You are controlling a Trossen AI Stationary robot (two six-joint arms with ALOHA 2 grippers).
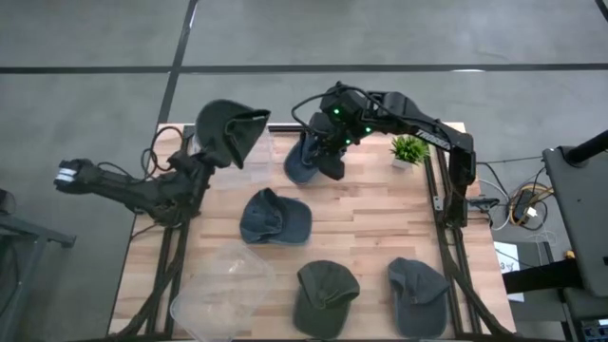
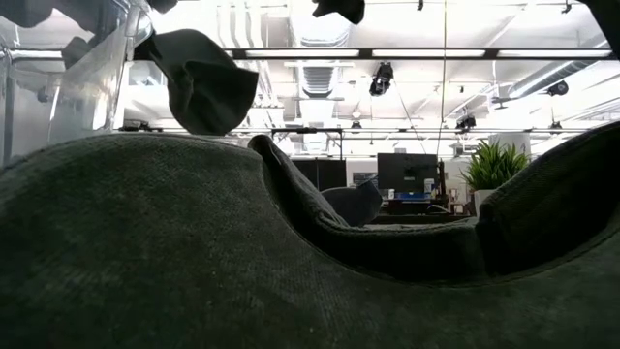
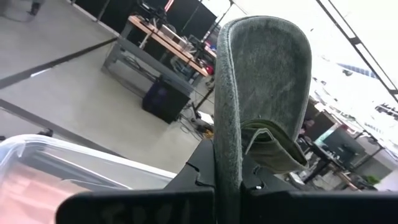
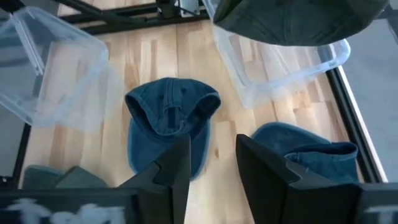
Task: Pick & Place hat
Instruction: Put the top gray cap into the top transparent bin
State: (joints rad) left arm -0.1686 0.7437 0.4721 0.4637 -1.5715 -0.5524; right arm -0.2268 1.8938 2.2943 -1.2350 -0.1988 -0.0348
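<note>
The left tool [image 1: 204,157] is pinched on a dark green hat [image 1: 231,130], holding it in the air at the upper left of the high view, over the tabletop's [image 1: 361,228] far left corner. In the left wrist view the hat's brim [image 3: 264,81] stands on edge straight up out of the tool [image 3: 227,186], its long axis rising from the fingers toward the top of the frame, with a folded part of the hat hanging off to one side. From above, the hat spreads from the tool toward the upper right, with a point reaching toward the frame's centre. A clear bin [image 4: 292,68] lies just below it.

The right tool [image 1: 328,152] hangs at the upper middle of the high view with its fingers [image 4: 177,165] apart and nothing between them. In its wrist view, a blue hat [image 4: 168,121] lies flat on the wood straight ahead of the fingers, its back opening toward the top of the frame. A second blue hat [image 1: 306,161] lies directly under this tool.

Further out, a green hat [image 1: 326,294] and a grey hat [image 1: 418,294] lie along the bottom edge of the high view, a second clear bin [image 1: 218,290] sits at lower left, and a small plant [image 1: 408,150] stands at upper right.
</note>
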